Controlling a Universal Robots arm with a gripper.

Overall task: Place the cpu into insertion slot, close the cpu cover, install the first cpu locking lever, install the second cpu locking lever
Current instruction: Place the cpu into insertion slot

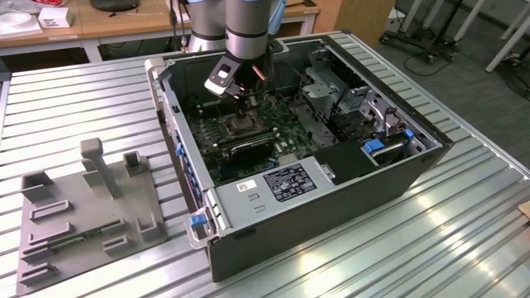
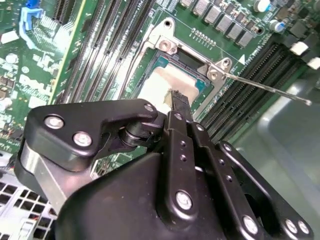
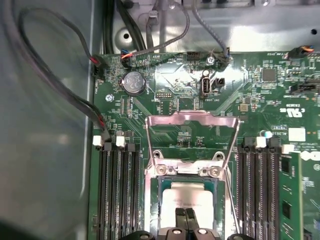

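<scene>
Ribbed metal tabletop (image 1: 463, 242) filled the foreground, with wooden desks (image 1: 124, 25) along the top edge of the exterior view. Toward the exterior view's left, low in the frame, a grey fixture tray (image 1: 83, 217) lay on it. At the centre of the frame an open computer case (image 1: 331, 205) sat on its side. The arm (image 1: 247, 31) reached down into it from the top of the frame, its claw (image 1: 242, 113) over the insertion slot (image 1: 240, 128).

In the first wrist view, rows of black memory slots (image 3: 117, 190) flanked the insertion slot (image 3: 163, 197) on the green motherboard (image 3: 165, 100). The cpu (image 3: 190, 196) lay flat inside the slot, pale against its dark rim. The cpu cover (image 3: 192, 116) was flipped open, lying back on its hinge and not over the chip. The claw (image 3: 185, 216) was clenched, its two fingers (image 3: 180, 217) pressed side by side with nothing between them, their tips at the edge of the cpu. Whether they touched it I could not tell. In the second wrist view the claw (image 2: 176, 100) hung over the same pale cpu (image 2: 159, 82), and a thin locking lever (image 2: 265, 88) stuck out free beside the slot, unlatched.
</scene>
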